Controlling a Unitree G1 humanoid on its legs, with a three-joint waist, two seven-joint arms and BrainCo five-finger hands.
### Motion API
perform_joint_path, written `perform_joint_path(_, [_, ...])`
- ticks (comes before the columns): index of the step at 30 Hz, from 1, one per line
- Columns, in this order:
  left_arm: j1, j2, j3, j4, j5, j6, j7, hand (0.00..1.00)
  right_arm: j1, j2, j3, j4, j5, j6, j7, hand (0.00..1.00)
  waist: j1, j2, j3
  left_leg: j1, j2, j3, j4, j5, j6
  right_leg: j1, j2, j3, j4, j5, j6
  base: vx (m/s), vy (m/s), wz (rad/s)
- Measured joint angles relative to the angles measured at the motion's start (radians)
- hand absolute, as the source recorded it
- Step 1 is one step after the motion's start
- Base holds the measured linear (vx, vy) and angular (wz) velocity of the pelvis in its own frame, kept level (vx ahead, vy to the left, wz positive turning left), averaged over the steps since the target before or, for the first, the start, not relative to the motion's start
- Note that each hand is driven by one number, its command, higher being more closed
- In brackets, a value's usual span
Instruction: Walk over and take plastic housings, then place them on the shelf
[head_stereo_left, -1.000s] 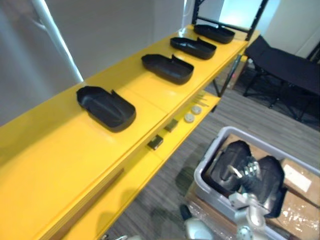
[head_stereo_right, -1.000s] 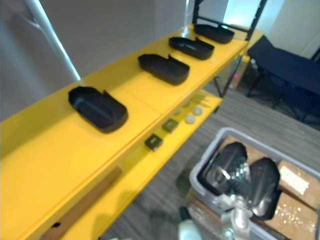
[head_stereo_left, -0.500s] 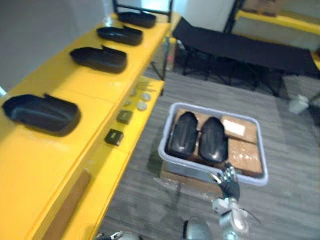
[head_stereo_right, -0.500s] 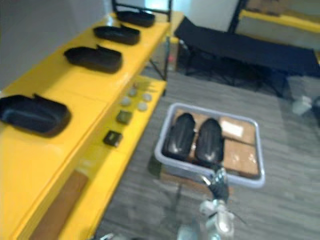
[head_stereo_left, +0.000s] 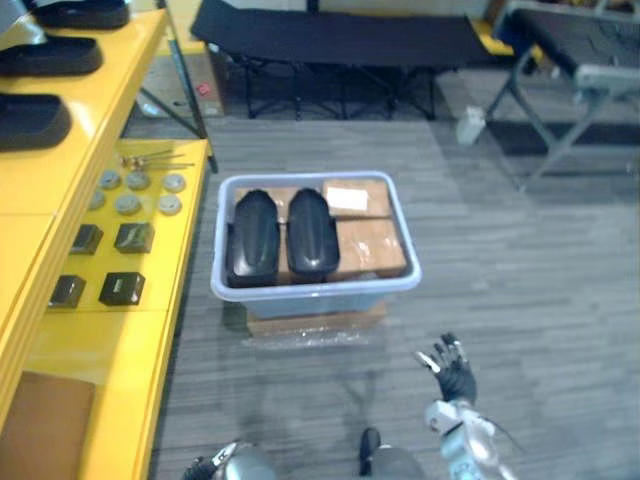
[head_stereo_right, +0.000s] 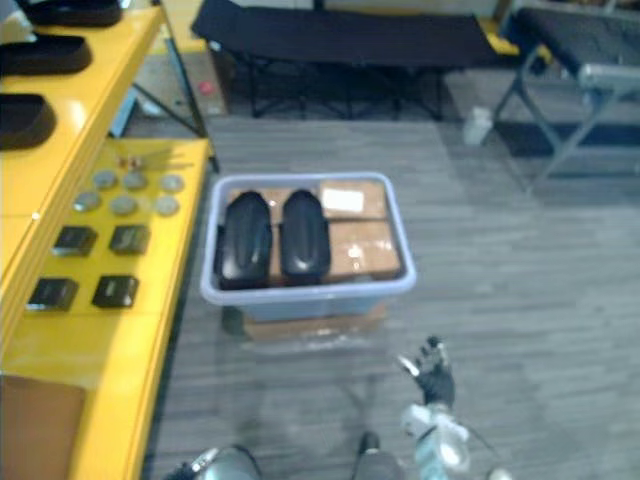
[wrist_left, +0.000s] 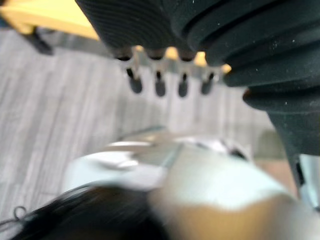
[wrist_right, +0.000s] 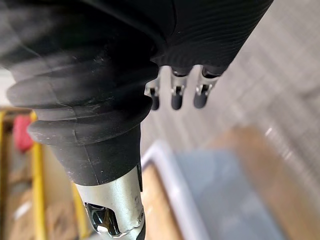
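Two black plastic housings (head_stereo_left: 252, 235) (head_stereo_left: 312, 232) lie side by side in the left half of a grey bin (head_stereo_left: 312, 290) on the floor. Brown cardboard boxes (head_stereo_left: 370, 245) fill its right half. More black housings (head_stereo_left: 30, 120) (head_stereo_left: 50, 55) rest on the top of the yellow shelf (head_stereo_left: 110, 130) at the far left. My right hand (head_stereo_left: 452, 375) hangs open over the floor, short of the bin and to its right, holding nothing. My left hand (wrist_left: 157, 85) has straight fingers (wrist_left: 135, 82) with nothing in them.
The lower yellow shelf level carries round discs (head_stereo_left: 130, 190), small black boxes (head_stereo_left: 120, 288) and a brown board (head_stereo_left: 40, 430). A black folding cot (head_stereo_left: 340, 40) stands behind the bin, a grey metal frame (head_stereo_left: 580, 70) at the back right, and a white bottle (head_stereo_left: 472, 125) on the floor.
The camera has swung from the shelf towards the floor, so the bin now sits in the middle. My right hand, earlier over the bin, now shows short of it.
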Motion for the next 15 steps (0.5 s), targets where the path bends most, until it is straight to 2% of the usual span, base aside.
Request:
perform_joint_path(2, [0.007, -0.001, -0.005, 0.002, -0.001, -0.014, 0.089, 0.0, 0.017, 0.007, -0.024, 0.032, 0.011, 0.001, -0.002, 0.0, 0.002, -0.011, 0.004, 0.018, -0.041, -0.026, -0.054, 0.0, -0.004, 0.002, -0.018, -0.009, -0.031, 0.007, 0.01, -0.1, 0.027, -0.24])
perform_joint_path(4, [0.005, 0.008, -0.004, 0.002, 0.009, -0.017, 0.126, 0.0, 0.017, 0.024, -0.024, 0.055, 0.01, 0.001, -0.015, 0.0, 0.006, -0.025, 0.006, 0.025, -0.06, -0.037, -0.066, 0.001, -0.004, 0.004, -0.032, -0.013, -0.05, 0.033, 0.017, -0.04, 0.051, -0.21])
perform_joint_path(7, [-0.004, 0.022, -0.005, 0.0, 0.015, -0.019, 0.108, 0.0, 0.018, 0.043, -0.028, 0.091, -0.01, 0.0, -0.04, 0.0, 0.016, -0.049, 0.009, 0.027, -0.081, -0.046, -0.068, 0.0, -0.002, 0.008, -0.051, -0.017, -0.066, 0.065, 0.024, 0.01, 0.039, -0.06])
perform_joint_path(10, [-0.007, 0.023, -0.005, -0.013, 0.02, -0.019, 0.086, 0.0, 0.005, 0.045, -0.035, 0.093, 0.004, 0.0, -0.027, 0.0, 0.018, -0.048, 0.006, 0.028, -0.103, -0.051, -0.067, 0.005, 0.005, 0.025, -0.069, -0.029, -0.086, 0.093, 0.03, 0.11, 0.053, 0.07])
perform_joint_path(13, [-0.007, 0.023, -0.005, -0.038, 0.019, -0.018, 0.079, 0.0, -0.036, 0.054, -0.031, 0.095, 0.079, -0.004, 0.02, 0.0, 0.022, -0.046, 0.007, 0.024, -0.116, -0.097, -0.069, 0.006, 0.006, 0.05, -0.076, -0.048, -0.105, 0.096, 0.032, 0.11, 0.043, 0.19])
perform_joint_path(14, [-0.007, 0.023, -0.005, -0.038, 0.02, -0.018, 0.078, 0.0, -0.045, 0.056, -0.029, 0.097, 0.09, -0.01, 0.027, 0.0, 0.023, -0.046, 0.007, 0.024, -0.116, -0.102, -0.07, 0.006, 0.006, 0.055, -0.076, -0.055, -0.108, 0.096, 0.032, 0.07, 0.022, 0.21])
perform_joint_path(15, [-0.007, 0.023, -0.004, -0.038, 0.02, -0.019, 0.078, 0.0, -0.065, 0.059, -0.023, 0.107, 0.107, -0.037, 0.027, 0.0, 0.027, -0.045, 0.008, 0.024, -0.116, -0.107, -0.073, 0.006, 0.006, 0.059, -0.076, -0.071, -0.109, 0.096, 0.032, 0.05, 0.014, 0.18])
